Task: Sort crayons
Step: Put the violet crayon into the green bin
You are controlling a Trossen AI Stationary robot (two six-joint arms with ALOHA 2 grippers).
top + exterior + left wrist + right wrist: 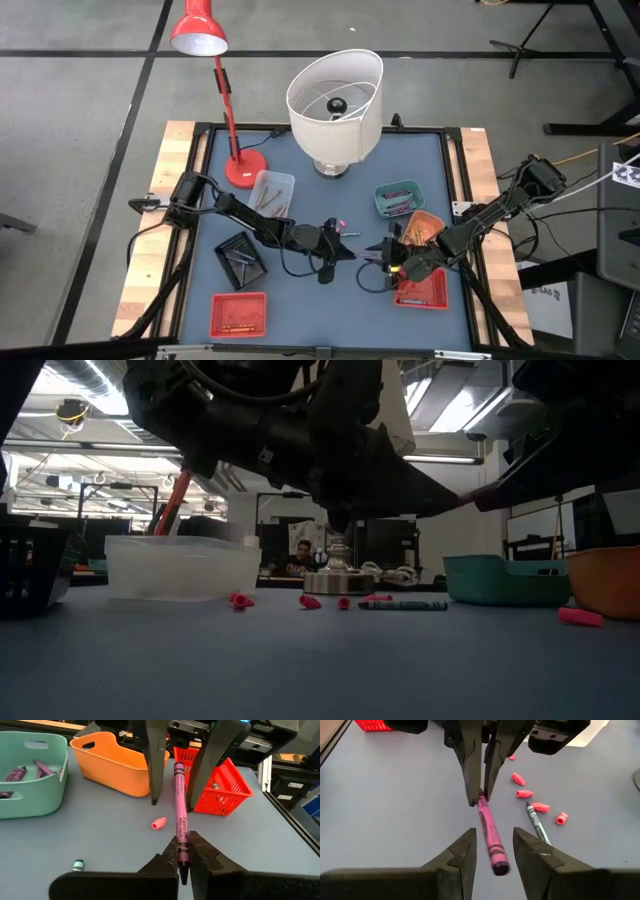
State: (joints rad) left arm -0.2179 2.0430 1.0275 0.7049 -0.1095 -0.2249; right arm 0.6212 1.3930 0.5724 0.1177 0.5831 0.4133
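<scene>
A magenta crayon point(178, 805) is held above the middle of the blue table between my two grippers. My left gripper point(182, 857) is shut on one end of it. My right gripper point(492, 852) faces it and is open; its fingers stand on either side of the crayon's free end point(498, 864), with a gap on each side. A teal crayon point(538, 824) and several short pink bits point(525, 794) lie flat on the table nearby. More crayons lie in the teal tray point(30, 780). My left gripper pinches the magenta crayon's end point(181, 847) between its two fingers. The crayon runs on in line with the fingers toward my right gripper. It is lifted clear of the table, with its free end between the right gripper's open fingers.
An orange tray point(423, 228) and a red basket point(422, 290) stand at the right, by the teal tray point(398, 198). A black tray point(240, 255), a clear tray point(272, 190) and a second red basket point(238, 312) stand at the left. A red desk lamp point(200, 35) and a white lampshade point(335, 100) stand at the back.
</scene>
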